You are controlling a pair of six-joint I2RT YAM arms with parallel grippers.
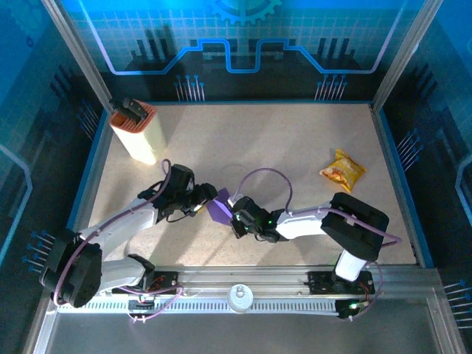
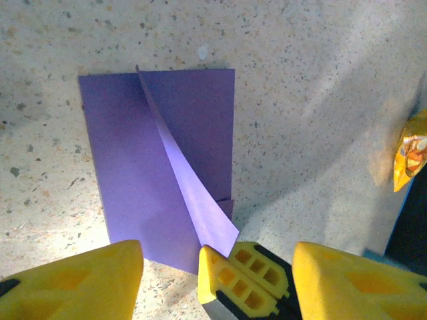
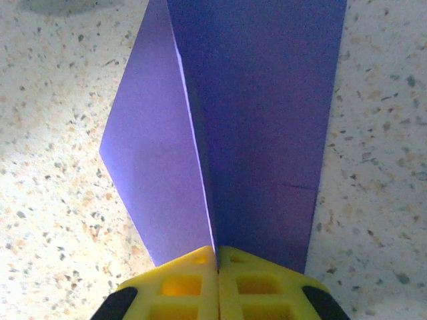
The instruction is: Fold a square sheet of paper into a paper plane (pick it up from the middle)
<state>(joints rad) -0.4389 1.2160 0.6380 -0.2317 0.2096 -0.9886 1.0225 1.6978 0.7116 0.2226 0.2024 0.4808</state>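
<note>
Part-folded purple paper point(image 3: 267, 120), flat on speckled table point(image 1: 295, 147) w/ one flap raised, is pinched at that flap by R gripper point(image 3: 217, 267); L gripper point(image 1: 206, 199) jaws are held apart nearby.

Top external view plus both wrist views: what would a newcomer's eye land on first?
The thin purple paper sheet, lying near the middle of the speckled table, with one flap creased up along a diagonal fold. The right gripper is shut on it at the fold, while the left gripper stands open beside it. Further off sit a crinkly yellow-orange snack packet to the right and a tall cream-and-orange box at the far left.
</note>
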